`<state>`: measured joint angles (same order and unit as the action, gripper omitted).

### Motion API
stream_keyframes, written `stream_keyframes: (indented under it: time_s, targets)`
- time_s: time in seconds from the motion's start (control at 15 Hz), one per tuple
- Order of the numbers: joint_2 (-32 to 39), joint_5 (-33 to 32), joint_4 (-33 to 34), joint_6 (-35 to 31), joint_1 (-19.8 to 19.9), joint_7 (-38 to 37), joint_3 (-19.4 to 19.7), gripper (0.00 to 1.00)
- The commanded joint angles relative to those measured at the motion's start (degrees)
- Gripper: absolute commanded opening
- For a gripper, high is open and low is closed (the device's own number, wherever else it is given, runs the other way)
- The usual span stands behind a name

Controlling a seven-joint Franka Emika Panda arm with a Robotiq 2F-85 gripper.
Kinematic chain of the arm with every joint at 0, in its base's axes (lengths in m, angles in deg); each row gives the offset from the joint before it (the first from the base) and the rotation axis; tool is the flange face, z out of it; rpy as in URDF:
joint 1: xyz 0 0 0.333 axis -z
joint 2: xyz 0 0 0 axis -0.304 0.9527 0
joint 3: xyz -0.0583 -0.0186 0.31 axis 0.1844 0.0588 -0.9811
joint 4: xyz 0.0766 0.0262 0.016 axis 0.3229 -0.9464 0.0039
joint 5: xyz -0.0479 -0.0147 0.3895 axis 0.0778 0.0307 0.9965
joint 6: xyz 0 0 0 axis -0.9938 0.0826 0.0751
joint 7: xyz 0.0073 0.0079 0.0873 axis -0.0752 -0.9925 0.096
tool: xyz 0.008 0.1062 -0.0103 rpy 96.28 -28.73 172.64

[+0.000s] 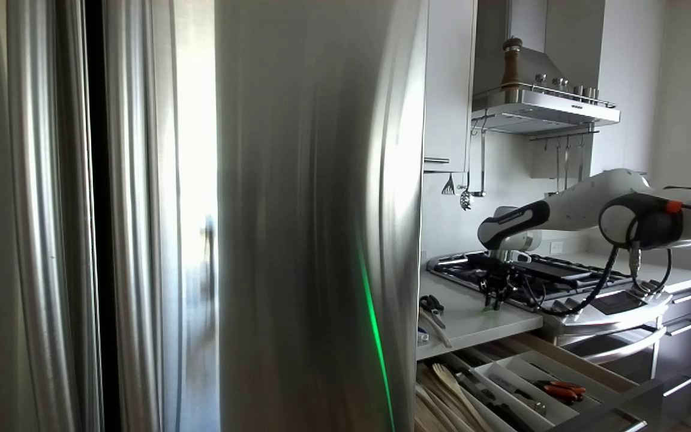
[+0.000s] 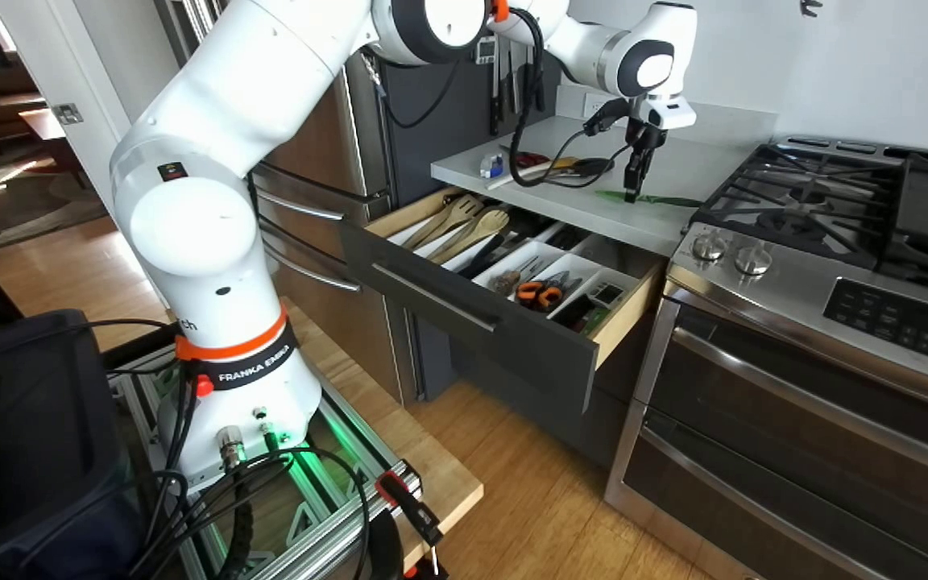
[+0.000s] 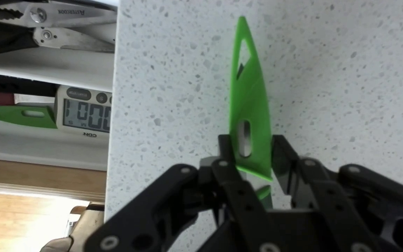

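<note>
A small knife in a bright green sheath (image 3: 257,91) is between the black fingers in the wrist view, its tip pointing away. My gripper (image 3: 251,147) is shut on the sheath near its wide end, one finger against each side. Part of the blade and green handle shows below the sheath; the rest is hidden by the gripper. In an exterior view the arm reaches down to the counter with the green knife (image 2: 677,200) at the fingertips. Whether the knife rests on the counter or is slightly raised, I cannot tell.
The open drawer (image 2: 464,314) in front of the counter (image 2: 706,165) holds wooden utensils, orange-handled scissors (image 2: 540,294) and a timer (image 3: 86,112). Beside the gripper is the gas stove (image 2: 802,193). More utensils (image 2: 569,165) lie further along the counter, near the fridge (image 1: 315,180).
</note>
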<state>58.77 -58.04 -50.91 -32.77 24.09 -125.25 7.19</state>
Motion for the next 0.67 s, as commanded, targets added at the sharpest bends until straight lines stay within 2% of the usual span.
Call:
stream_keyframes:
  time_s: [0.0, 0.6]
  targets:
    - [1.4, 0.6, 3.1, 1.3, 1.3, 2.5, 0.6, 0.08]
    - [1.7, 0.7, 3.7, 1.1, 1.5, 3.3, 0.6, 0.08]
